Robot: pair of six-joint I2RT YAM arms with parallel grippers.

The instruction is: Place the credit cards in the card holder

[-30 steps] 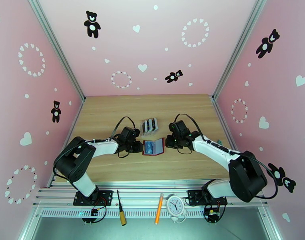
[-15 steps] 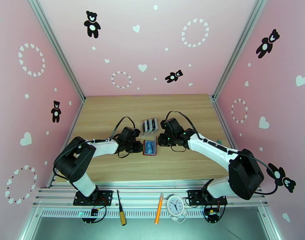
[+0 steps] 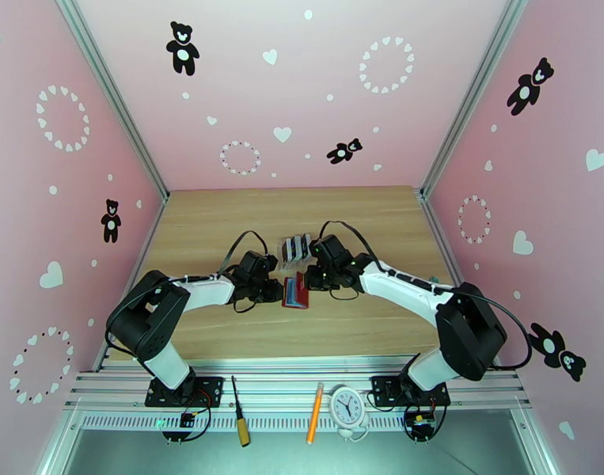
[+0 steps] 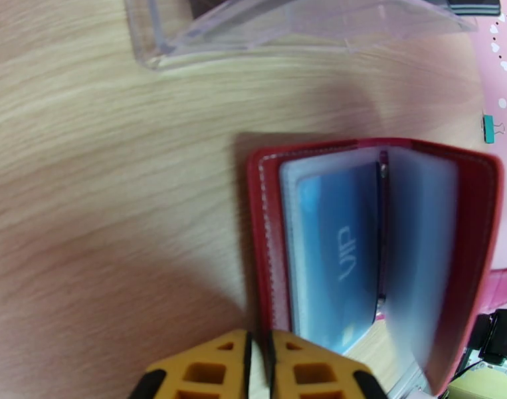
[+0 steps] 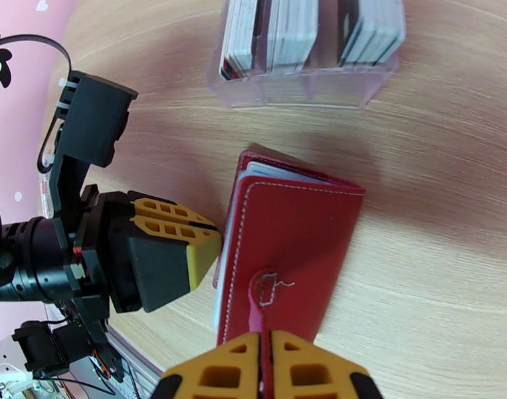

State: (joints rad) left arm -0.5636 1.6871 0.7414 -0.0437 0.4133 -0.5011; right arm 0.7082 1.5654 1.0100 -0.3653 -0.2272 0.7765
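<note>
Enclosure: pink walls (image 3: 302, 89) with black bear and white heart stickers. Work surface: light wooden tabletop (image 3: 214, 231).

Card holder: the small dark red leather-like folding card holder (image 5: 300, 241) lies on the tabletop mid-field, between the two arms and just in front of the clear slotted plastic rack (image 5: 306, 88). It is apart from the rack. It is partly folded. The lower cover is flat on the wood, and the upper cover with white stitching is swung over it, raised and not pressed shut.

Contents: the left wrist view looks into the gap. One teal-blue plastic credit card (image 4: 333, 254), lettered "VIP", sits in a greyish clear pocket on the flat half. A second clear pocket leaf stands blurred beside it.

Other cards: the remaining thin plastic credit cards (image 5: 293, 28) stand on edge in the rack's slots in three groups. White and dark edges are visible; exact count not readable.

Left pincer (image 4: 256, 347): yellow fingers almost together, nipping the outer edge of the flat cover at the card holder's left side.

Right pincer (image 5: 265, 344): yellow fingers closed on the red snap tab (image 5: 258, 314) of the upper cover, holding that cover over the pockets.

Also noted: a small teal binder clip (image 4: 489, 128) lies on the tabletop well to the right of the card holder.
</note>
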